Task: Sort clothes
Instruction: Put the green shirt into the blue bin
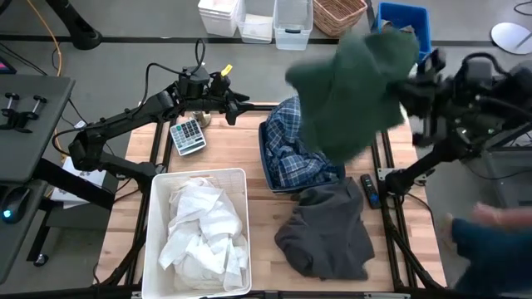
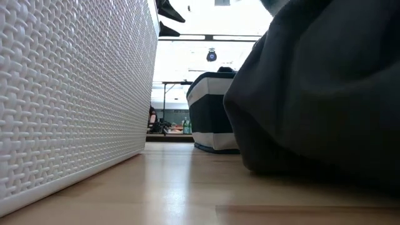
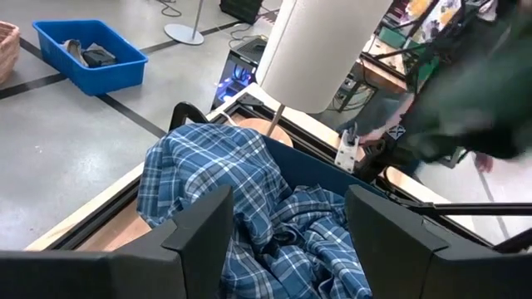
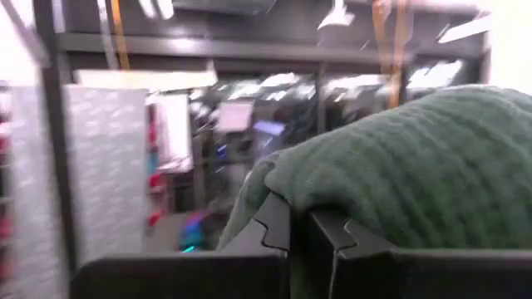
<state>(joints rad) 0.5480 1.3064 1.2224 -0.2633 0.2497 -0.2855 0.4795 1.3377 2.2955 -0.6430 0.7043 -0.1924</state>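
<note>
A dark green garment [image 1: 357,87] is up in the air over the dark blue bin [image 1: 268,170], blurred, held by my right gripper [image 4: 301,223], which is shut on it. A blue-and-white plaid shirt [image 1: 291,149] lies in that bin and also shows in the left wrist view [image 3: 241,191]. A dark grey garment [image 1: 328,232] lies heaped on the table near the front. White garments [image 1: 204,232] fill the white bin [image 1: 154,241]. My left gripper [image 3: 287,228] is open and empty, left of the blue bin at the table's far side [image 1: 237,104]. My right gripper pinches a bunched part of the green garment [image 4: 332,195] between its two shut fingers [image 4: 274,224]. The fingers lie about level, pointing toward the table's left. The garment is lifted clear of the table and bin, and its bulk bulges over and beyond the fingers.
A calculator [image 1: 188,134] lies near the left gripper. A dark remote-like thing [image 1: 368,189] lies right of the blue bin. A person's blurred hand [image 1: 490,220] shows off the table's right edge. Baskets and a blue crate [image 1: 403,21] stand beyond the far edge.
</note>
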